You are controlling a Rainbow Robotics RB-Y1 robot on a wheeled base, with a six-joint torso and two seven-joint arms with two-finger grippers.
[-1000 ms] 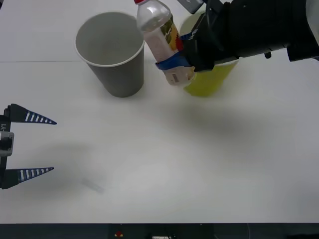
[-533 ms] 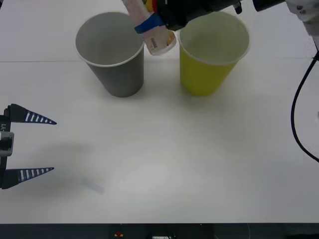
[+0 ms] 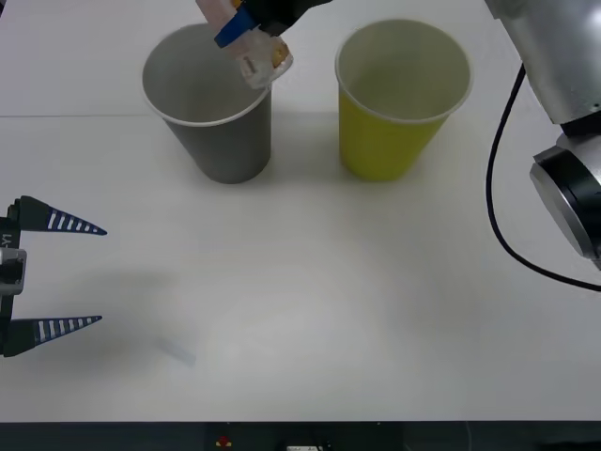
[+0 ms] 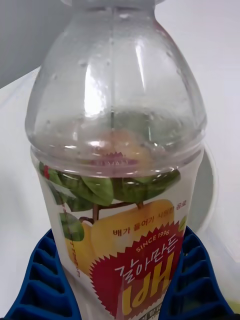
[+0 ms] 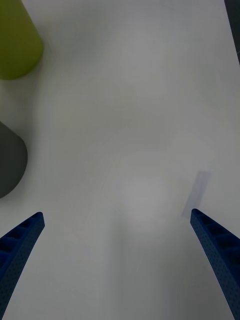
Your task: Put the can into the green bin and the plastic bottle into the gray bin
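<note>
bottle (image 3: 252, 54): your right hand (image 3: 246, 28) has it clamped between the blue fingers (image 4: 192, 280), gripping low on the labelled body. It hangs tilted right over the near-right rim of the gray bin (image 3: 208, 141), base end lowest. The wrist view shows the label and the clear shoulder, which looks empty, so I'd guess it's light and will drop cleanly.

why there: gray is where the bottle belongs, so holding it over that opening makes sense. It sits close to the rim though, not over the middle. I'd nudge it toward the center before letting go, or it could clip the edge and tip out.

green bin (image 3: 392, 132): stands upright just right of the gray one, apart from it. Can't tell what's inside from here.

left hand (image 3: 56, 272): parked at the near-left edge of the worktop (image 3: 310, 301), spread wide, holding nothing, well away from both bins. Good spot, it's out of the way.
</note>
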